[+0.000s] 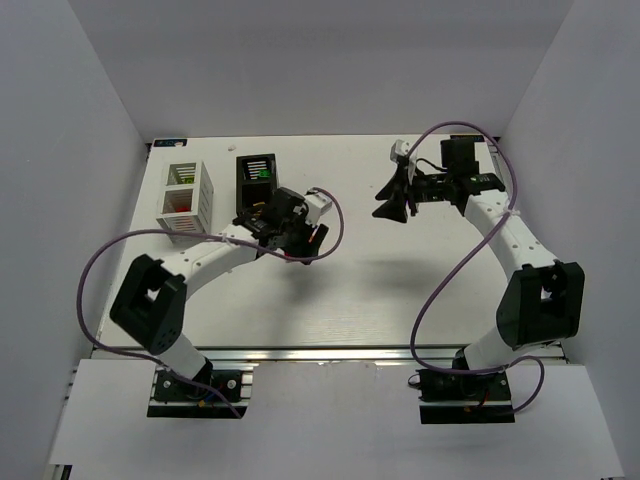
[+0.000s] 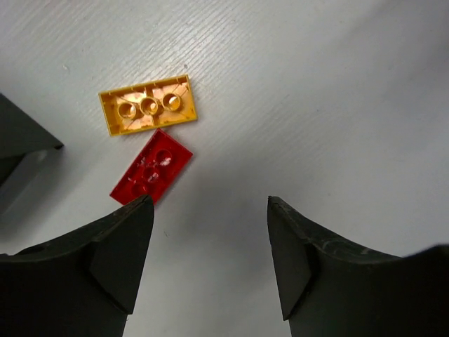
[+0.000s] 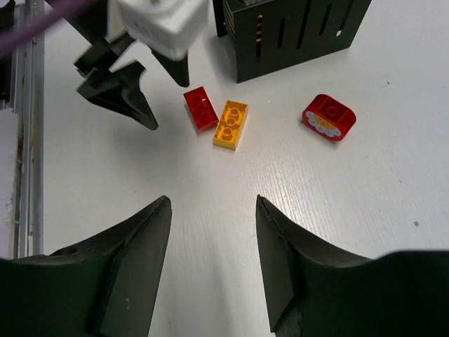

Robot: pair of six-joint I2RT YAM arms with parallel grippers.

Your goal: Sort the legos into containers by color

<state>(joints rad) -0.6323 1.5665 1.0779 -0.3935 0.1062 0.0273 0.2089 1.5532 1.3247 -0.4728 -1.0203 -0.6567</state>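
The left gripper (image 2: 210, 203) hangs low over the white table (image 2: 337, 105). Its two fingers (image 2: 123, 246) are wide apart and nothing is between them. A flat red brick (image 2: 151, 167) lies on the table just past the tip of the finger on the left of its wrist picture. Right beside that one, a bit farther from the fingers, is an orange-yellow brick (image 2: 147, 105) with its hollow side up. A corner of the black bin (image 2: 21, 137) shows off to the left of the fingers.

The right gripper (image 3: 212, 203) is up in the air with its fingers (image 3: 133, 253) wide apart too, holding nothing. Far ahead of its fingers lie the same two bricks, side by side. A red piece with a round top (image 3: 329, 117) lies alone, ahead and to the right of the fingers, near the black bin.

From above, the black bin and the white bin (image 1: 185, 200) stand next to each other, past the left gripper. A green brick (image 1: 263, 173) shows inside the black one and something red (image 1: 180, 201) inside the white one.
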